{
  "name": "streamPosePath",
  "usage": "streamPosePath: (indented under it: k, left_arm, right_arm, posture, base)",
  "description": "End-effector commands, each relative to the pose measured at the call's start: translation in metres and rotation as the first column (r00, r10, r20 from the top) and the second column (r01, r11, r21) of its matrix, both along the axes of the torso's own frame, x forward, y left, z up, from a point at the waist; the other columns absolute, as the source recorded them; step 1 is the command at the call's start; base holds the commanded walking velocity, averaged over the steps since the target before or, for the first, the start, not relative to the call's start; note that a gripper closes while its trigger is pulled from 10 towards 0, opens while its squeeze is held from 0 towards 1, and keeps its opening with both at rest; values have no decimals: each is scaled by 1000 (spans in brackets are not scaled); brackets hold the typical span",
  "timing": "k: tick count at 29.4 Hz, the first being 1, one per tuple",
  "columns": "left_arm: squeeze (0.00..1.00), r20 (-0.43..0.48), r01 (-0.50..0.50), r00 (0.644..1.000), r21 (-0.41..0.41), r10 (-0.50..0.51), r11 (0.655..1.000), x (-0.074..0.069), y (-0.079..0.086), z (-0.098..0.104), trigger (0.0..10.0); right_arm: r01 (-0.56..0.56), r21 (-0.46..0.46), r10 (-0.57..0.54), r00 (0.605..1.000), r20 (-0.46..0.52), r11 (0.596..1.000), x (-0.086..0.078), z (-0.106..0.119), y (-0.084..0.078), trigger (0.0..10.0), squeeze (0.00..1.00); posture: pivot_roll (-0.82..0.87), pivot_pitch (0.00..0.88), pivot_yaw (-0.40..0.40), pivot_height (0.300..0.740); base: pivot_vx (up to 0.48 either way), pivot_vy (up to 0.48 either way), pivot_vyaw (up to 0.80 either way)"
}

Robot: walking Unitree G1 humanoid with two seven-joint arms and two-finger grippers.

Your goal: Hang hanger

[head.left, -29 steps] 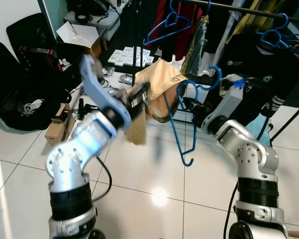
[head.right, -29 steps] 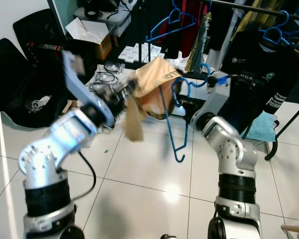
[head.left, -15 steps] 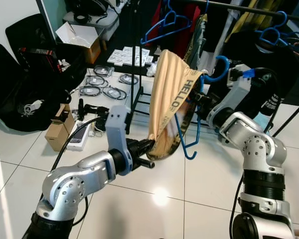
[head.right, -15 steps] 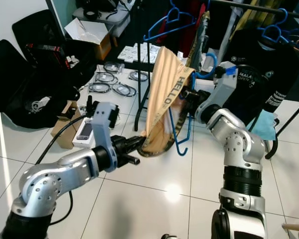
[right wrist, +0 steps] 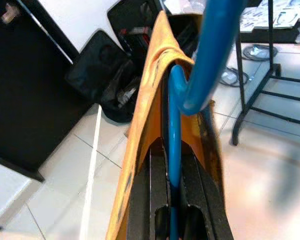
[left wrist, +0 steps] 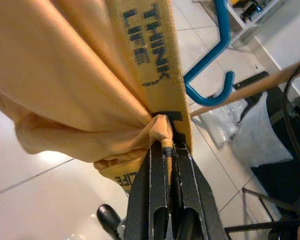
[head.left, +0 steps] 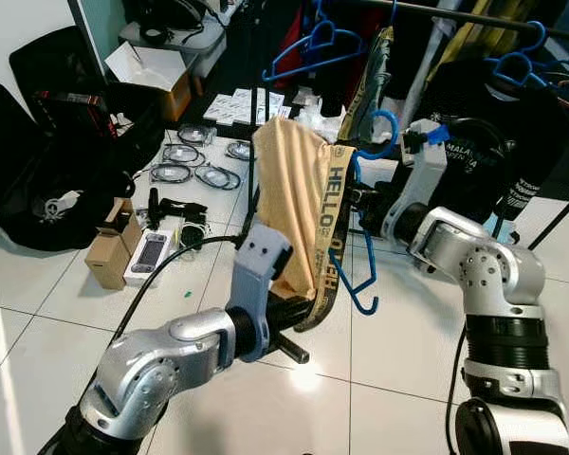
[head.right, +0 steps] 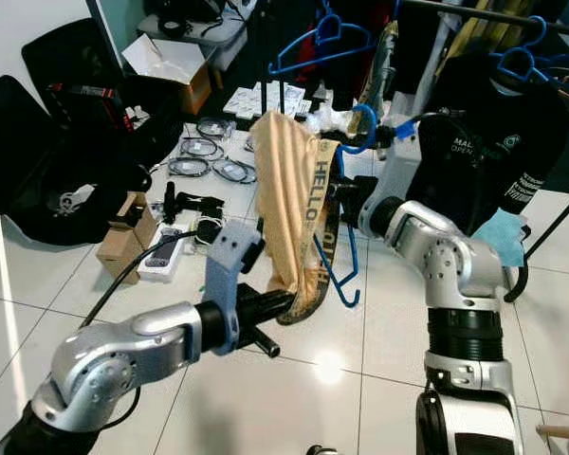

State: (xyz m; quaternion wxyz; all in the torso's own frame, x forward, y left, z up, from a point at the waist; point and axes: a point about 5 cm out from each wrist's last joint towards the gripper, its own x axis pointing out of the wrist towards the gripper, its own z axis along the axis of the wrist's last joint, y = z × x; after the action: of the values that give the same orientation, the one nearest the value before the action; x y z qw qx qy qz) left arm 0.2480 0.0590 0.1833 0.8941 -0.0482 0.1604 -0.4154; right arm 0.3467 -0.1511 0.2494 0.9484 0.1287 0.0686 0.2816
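Observation:
A blue plastic hanger stands upright in front of me, its hook at the top. My right gripper is shut on the hanger's blue bar. A tan garment with a lettered band is draped over the hanger and hangs down. My left gripper is shut on the garment's bunched lower hem, low and in front of the hanger. The clothes rail runs across the top right, behind the hanger.
Other blue hangers and a black T-shirt hang on the rail. A black rack upright stands behind the garment. Cables, a cardboard box and black bags lie on the tiled floor at left.
My left arm swung down from its raised pose and now grips the garment's lower hem. The garment went from bunched to hanging straight. The right gripper shifted the hanger slightly left.

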Motion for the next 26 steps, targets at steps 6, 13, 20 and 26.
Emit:
streamPosePath:
  k: [6,13,20,26]
  left_arm:
    - [1000,55,188,980,45,-190,981,-23,-6,3,10000]
    - [1000,80,321,939,136,-334,937,-39,6,6,10000]
    - [1000,171,298,928,189,-330,936,-31,27,20,10000]
    - [1000,347,147,921,112,-178,983,-8,44,52,10000]
  right_arm:
    - [-111,-20,112,971,213,994,-7,26,9,10000,0]
    - [-225,-65,234,908,349,972,-23,40,0,10000,0]
    - [-317,-329,424,840,338,890,-41,41,-40,10000,0]
    - [-332,-438,487,817,310,836,-47,50,-70,10000,0]
  posture:
    - [-47,148,-22,740]
    - [-43,145,-25,740]
    - [-42,139,-26,740]
    - [-46,136,-28,740]
  base:
    - [0,0,0]
    - [0,0,0]
    - [0,0,0]
    - [0,0,0]
